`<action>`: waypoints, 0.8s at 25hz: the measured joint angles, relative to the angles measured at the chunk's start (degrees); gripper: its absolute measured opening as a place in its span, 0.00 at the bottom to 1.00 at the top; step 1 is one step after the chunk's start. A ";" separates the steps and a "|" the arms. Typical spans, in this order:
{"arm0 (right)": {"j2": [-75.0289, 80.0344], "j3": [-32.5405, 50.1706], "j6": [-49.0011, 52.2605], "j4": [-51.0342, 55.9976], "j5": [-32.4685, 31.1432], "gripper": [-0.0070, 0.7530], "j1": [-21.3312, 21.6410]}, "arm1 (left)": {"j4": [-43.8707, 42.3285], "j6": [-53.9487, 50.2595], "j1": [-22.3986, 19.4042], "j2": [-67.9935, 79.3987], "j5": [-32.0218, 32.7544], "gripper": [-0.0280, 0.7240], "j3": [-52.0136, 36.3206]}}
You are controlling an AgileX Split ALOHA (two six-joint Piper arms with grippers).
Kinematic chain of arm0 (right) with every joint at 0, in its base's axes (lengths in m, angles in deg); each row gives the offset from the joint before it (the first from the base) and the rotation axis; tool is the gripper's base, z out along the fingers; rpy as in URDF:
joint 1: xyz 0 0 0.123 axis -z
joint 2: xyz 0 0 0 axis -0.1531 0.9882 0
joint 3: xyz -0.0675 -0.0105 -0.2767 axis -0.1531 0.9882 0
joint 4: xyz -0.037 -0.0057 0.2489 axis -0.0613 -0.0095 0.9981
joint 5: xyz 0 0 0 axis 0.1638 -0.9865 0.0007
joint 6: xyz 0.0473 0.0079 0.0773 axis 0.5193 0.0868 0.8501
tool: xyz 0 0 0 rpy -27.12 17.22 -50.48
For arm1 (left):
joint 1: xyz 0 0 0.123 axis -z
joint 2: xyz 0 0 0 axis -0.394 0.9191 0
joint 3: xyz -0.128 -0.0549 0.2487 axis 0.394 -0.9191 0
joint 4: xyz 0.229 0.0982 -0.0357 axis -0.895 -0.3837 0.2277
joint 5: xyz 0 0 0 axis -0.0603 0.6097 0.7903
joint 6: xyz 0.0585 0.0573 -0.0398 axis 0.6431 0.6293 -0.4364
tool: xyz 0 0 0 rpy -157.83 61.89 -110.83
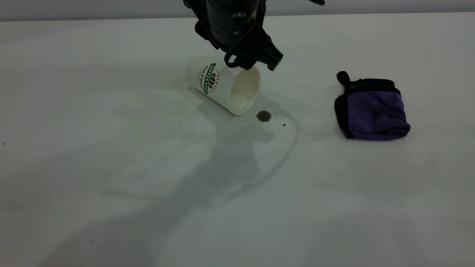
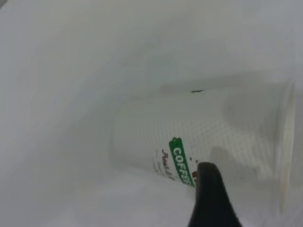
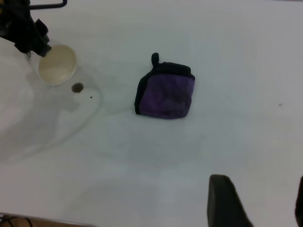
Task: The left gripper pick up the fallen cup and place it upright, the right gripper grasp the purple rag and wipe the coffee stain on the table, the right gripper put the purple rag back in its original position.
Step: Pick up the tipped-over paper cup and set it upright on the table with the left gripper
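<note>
The cup (image 1: 223, 84) lies on its side on the table (image 1: 111, 167), right under the left gripper (image 1: 248, 62). That gripper is not gripping. The coffee stain (image 1: 264, 116) sits just beside the cup's mouth.

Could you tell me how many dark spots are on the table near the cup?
2: the coffee stain just before the cup's mouth, and a tiny black speck beside it, toward the purple rag.
</note>
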 joint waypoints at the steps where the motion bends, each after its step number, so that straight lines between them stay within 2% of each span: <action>1: 0.00 0.00 0.00 0.00 0.00 0.54 0.00 | -0.13 -0.38 0.00 0.52 -0.36 0.72 0.06; 9: 0.00 0.00 0.00 0.00 0.00 0.54 0.00 | -4.98 -4.71 0.00 5.09 -0.79 0.72 2.50; 20: 0.00 0.00 0.00 0.00 0.00 0.54 0.00 | -10.44 -11.27 0.00 7.50 2.45 0.72 2.94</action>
